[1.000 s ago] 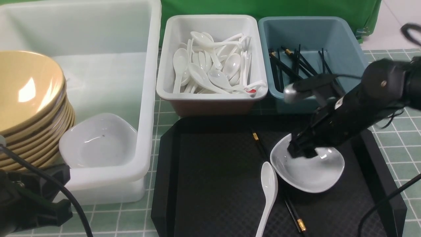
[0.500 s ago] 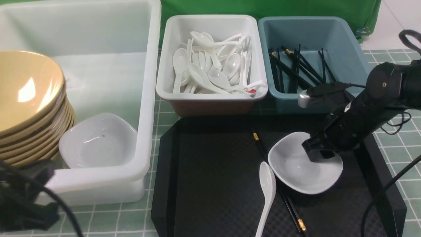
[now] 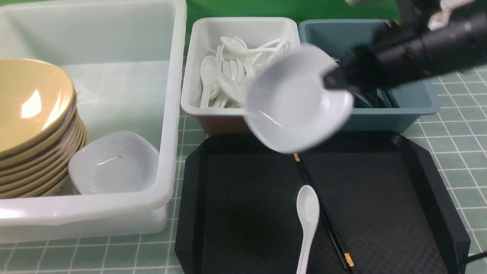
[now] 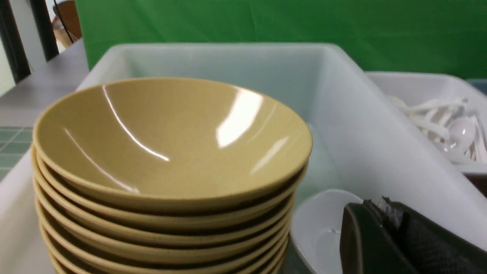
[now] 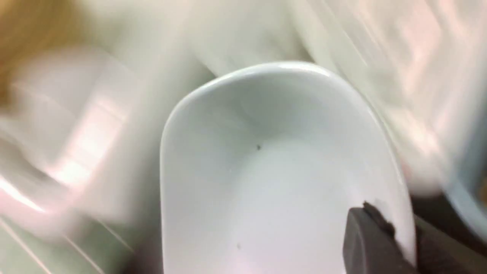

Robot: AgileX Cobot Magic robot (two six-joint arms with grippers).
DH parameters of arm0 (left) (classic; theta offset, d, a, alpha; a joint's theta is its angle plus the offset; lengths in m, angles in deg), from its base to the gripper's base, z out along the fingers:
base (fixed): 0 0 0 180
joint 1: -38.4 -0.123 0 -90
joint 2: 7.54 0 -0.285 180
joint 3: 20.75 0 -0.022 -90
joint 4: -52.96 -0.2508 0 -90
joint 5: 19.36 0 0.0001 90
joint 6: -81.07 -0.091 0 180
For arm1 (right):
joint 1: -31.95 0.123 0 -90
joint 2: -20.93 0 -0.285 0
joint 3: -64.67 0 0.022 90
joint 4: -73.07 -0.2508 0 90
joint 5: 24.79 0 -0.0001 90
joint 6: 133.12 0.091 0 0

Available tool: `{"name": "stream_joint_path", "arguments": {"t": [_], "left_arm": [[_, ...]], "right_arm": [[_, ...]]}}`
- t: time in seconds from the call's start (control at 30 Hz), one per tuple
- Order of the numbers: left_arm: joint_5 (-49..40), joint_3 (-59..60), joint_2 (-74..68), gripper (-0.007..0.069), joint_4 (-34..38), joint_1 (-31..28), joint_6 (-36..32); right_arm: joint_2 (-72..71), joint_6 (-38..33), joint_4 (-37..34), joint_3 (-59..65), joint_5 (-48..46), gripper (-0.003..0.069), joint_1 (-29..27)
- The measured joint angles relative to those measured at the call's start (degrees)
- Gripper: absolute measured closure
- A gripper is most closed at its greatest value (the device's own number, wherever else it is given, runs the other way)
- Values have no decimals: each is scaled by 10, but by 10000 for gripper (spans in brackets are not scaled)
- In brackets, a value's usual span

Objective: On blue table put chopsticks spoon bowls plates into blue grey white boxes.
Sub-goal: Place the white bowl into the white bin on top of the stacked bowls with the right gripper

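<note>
My right gripper (image 3: 330, 80) is shut on the rim of a small white plate (image 3: 293, 102), which hangs tilted in the air in front of the white box (image 3: 188, 87) and the blue-grey box (image 3: 414, 99). The right wrist view shows one finger inside the plate (image 5: 266, 171) and one behind its rim. A white spoon (image 3: 308, 217) and black chopsticks (image 3: 331, 232) lie on the black tray (image 3: 236, 205). Stacked tan bowls (image 3: 30, 102) and another plate (image 3: 114, 161) sit in the large translucent box (image 3: 173, 114). My left gripper (image 4: 376, 199) is shut and empty, in front of that box.
The white box holds several spoons (image 3: 228, 83). My right arm hides most of the blue-grey box's inside. The pale blue-green gridded table (image 3: 456, 152) shows to the right of the tray. A green backdrop stands behind the boxes.
My right gripper shut on the plate's rim, lifted it off the tray and carried it up and to the left. The left arm has dropped out of the front view.
</note>
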Motion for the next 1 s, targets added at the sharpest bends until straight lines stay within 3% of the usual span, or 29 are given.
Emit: {"name": "stream_joint_path", "arguments": {"t": [0.03, 0.07, 0.2, 0.33, 0.43, 0.73, 0.83, 1.0], "left_arm": [[5, 0, 1, 620, -5, 0, 6], [7, 0, 1, 620, -6, 0, 7], [11, 1, 1, 620, -8, 0, 14], [11, 1, 1, 620, -8, 0, 17], [11, 1, 1, 620, -8, 0, 16], [14, 18, 1, 620, -7, 0, 23], [18, 19, 1, 620, 0, 0, 32], [19, 19, 1, 620, 9, 0, 33]], "right_arm": [[7, -11, -9, -7, 59, 589, 50], [8, -13, -9, -8, 67, 589, 57], [96, -62, -22, -30, 239, 589, 198], [198, -102, -24, -66, 288, 587, 244], [260, -99, -42, -114, 292, 543, 249], [311, -111, -24, -151, 243, 228, 243], [290, -112, -16, -152, 205, 181, 227], [242, -98, -14, -153, 160, 179, 189]]}}
